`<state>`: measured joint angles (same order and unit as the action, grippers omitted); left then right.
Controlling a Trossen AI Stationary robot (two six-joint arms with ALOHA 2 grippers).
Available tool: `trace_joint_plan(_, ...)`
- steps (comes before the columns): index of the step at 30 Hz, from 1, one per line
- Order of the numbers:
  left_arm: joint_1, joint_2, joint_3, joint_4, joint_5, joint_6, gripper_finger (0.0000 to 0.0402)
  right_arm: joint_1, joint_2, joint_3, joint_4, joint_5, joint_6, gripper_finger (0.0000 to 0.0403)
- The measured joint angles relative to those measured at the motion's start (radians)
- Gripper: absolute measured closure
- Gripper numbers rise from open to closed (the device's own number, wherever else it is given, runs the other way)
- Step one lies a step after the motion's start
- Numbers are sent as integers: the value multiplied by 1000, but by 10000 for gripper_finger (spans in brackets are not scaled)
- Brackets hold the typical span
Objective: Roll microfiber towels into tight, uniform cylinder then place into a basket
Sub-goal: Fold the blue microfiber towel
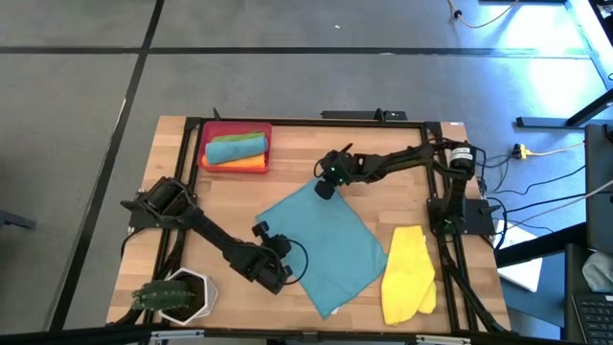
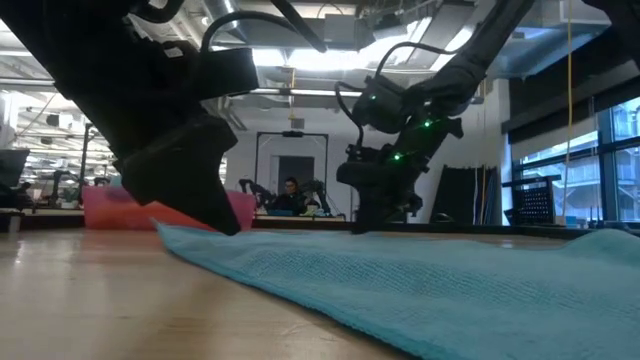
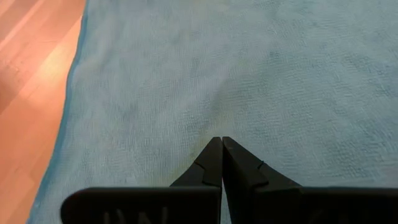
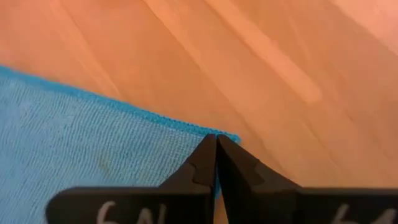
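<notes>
A teal-blue microfiber towel point(image 1: 330, 244) lies spread flat on the wooden table, one corner pointing to the far edge. My left gripper point(image 1: 284, 276) is shut and stands at the towel's left side, just inside its edge point(image 3: 219, 142). My right gripper point(image 1: 324, 190) is shut too, with its tips at the towel's far corner point(image 4: 215, 138). A yellow towel point(image 1: 407, 276) lies crumpled at the near right. The red basket point(image 1: 205, 153) at the far left holds rolled teal, green and orange towels. My left gripper comes down slanting from the table's left, and its shut fingertips point(image 2: 228, 228) meet the towel's top face point(image 3: 205, 124) a little inside the left edge. The towel lies flat under them on the table. Of my right gripper I cannot tell whether its shut tips touch the towel's far corner point(image 4: 231, 137).
A white hexagonal pot with a plant point(image 1: 177, 297) stands at the near left corner, on the near side of my left arm. A black frame point(image 1: 287, 123) runs around the table's edges. Bare wood shows between the basket and the towel.
</notes>
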<state>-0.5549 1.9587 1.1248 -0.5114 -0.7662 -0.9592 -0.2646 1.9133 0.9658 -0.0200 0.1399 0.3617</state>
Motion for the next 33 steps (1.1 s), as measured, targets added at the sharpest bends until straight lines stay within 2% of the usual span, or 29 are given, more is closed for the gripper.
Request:
trace_joint_plan(5, 0, 0, 0, -44, 1, -1, 402, 6, -38, -4, -69, -6, -25, 395)
trace_joint_plan(13, 29, 0, 0, -264, 2, -8, 402, -14, -95, -8, -180, -10, -32, 387)
trace_joint_plan(22, 136, 0, 0, -455, 2, 1, 402, -91, -95, -8, -210, -5, -87, 387)
trace_joint_plan(30, 227, 0, 0, -472, -12, 134, 402, -145, -102, -8, -247, -10, -209, 384)
trace_joint_plan(33, 223, -23, 0, -465, -42, 142, 402, -145, -137, -8, -300, -54, -291, 383)
